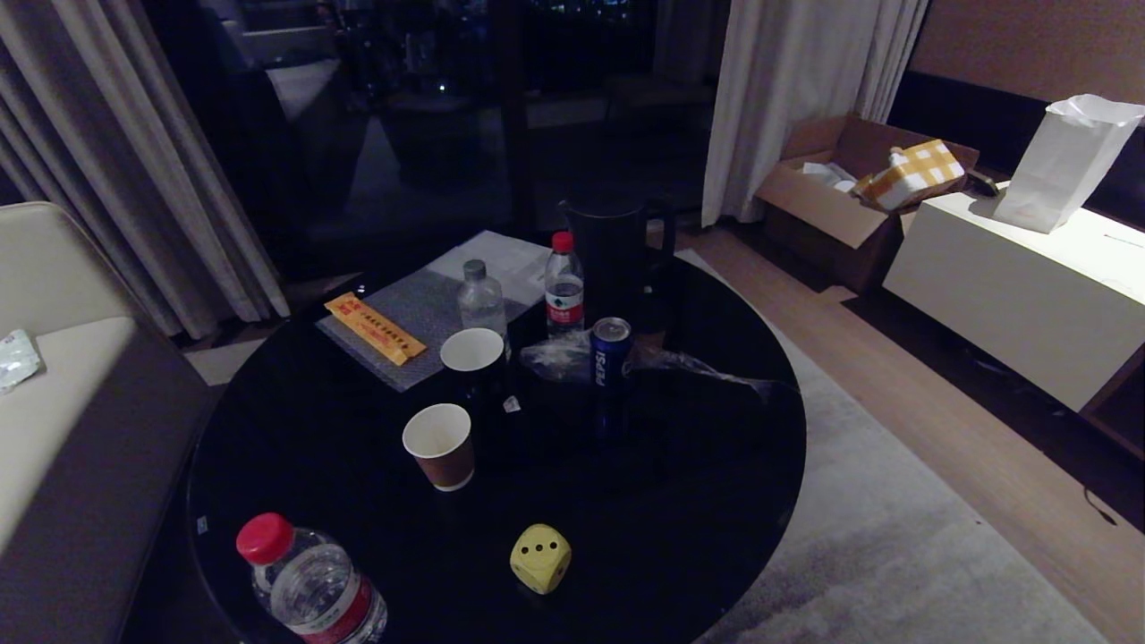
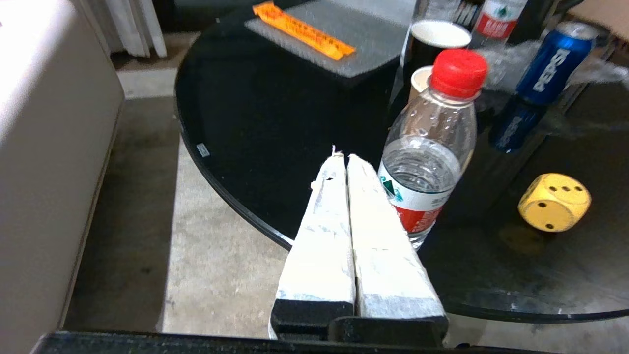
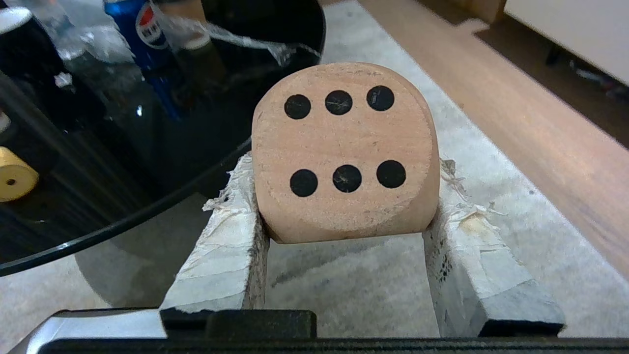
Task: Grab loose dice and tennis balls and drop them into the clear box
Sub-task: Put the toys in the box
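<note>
On the round black glass table (image 1: 295, 447), reading from left to right with the tabletop taken as a clock face whose six o'clock lies nearest the robot, a clear water bottle with a red cap (image 1: 309, 590) stood at about seven o'clock near the edge. An orange packet (image 1: 374, 328) lay on a grey mat (image 1: 429, 309) at about eleven o'clock. A brown paper cup (image 1: 440, 444) stood near the centre, with a black cup (image 1: 474, 358) just beyond it toward twelve. Two smaller water bottles, one grey-capped (image 1: 481, 300) and one red-capped (image 1: 564, 284), stood at about twelve o'clock before a dark kettle (image 1: 617, 259). A blue Pepsi can (image 1: 610, 351) stood just right of centre beside crumpled clear plastic (image 1: 698, 367). The yellow die (image 1: 540, 558) sat at about six o'clock, three pips on top, touching nothing else. The left gripper (image 2: 342, 157) hung over the table's edge beside the near bottle, its taped fingers (image 2: 319, 231) pressed together with nothing between them. The right gripper (image 3: 344, 196) was off the table's right edge above the grey rug (image 3: 491, 255), clamped on a beige die (image 3: 345, 147) with the six-pip face toward the wrist camera. The clear box was in none of the views.
</note>
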{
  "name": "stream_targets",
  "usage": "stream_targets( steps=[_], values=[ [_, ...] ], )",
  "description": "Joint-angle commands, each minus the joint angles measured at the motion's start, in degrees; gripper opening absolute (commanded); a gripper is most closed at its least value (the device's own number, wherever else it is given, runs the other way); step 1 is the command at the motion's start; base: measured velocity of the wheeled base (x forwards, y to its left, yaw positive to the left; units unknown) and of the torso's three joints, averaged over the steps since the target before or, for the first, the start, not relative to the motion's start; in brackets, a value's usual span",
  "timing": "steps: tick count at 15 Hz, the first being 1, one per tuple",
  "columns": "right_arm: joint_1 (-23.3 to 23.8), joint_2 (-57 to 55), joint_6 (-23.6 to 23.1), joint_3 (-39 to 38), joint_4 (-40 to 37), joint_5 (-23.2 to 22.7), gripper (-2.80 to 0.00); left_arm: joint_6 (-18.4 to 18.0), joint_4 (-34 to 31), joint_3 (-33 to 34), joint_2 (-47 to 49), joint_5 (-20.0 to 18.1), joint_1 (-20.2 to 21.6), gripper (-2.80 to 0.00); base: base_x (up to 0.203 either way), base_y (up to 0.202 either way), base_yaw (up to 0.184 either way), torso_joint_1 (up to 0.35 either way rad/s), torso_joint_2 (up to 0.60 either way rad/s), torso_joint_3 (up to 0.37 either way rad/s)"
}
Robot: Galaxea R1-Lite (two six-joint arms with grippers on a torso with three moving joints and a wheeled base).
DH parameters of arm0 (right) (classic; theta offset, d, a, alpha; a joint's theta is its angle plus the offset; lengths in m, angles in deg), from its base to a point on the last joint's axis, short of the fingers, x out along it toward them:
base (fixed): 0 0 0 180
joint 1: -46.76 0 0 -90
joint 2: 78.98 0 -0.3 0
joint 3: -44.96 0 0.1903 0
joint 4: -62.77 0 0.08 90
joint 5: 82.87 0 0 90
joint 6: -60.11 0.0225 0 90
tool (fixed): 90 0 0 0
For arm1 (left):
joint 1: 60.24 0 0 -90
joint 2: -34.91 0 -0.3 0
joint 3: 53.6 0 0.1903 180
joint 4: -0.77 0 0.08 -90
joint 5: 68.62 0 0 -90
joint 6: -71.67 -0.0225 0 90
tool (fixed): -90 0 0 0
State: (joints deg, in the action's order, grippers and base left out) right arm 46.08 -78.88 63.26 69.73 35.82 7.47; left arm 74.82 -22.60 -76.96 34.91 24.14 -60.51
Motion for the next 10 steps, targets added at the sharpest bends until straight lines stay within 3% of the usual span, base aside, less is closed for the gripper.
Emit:
stream_targets(
  steps=[1, 10],
  values=[
    [-0.02, -0.1, 0.06, 0.0, -0.02, 0.01, -2.8, 0.1, 0.0, 0.09, 0.09, 0.06, 0.0, -2.8, 0.0, 0.0, 0.0, 0.0, 0.0, 0.194],
    [-0.02, -0.1, 0.01, 0.0, -0.02, 0.01, -2.8, 0.37, 0.0, 0.09, 0.09, 0.15, 0.0, -2.8, 0.0, 0.0, 0.0, 0.002, 0.0, 0.174]
  ],
)
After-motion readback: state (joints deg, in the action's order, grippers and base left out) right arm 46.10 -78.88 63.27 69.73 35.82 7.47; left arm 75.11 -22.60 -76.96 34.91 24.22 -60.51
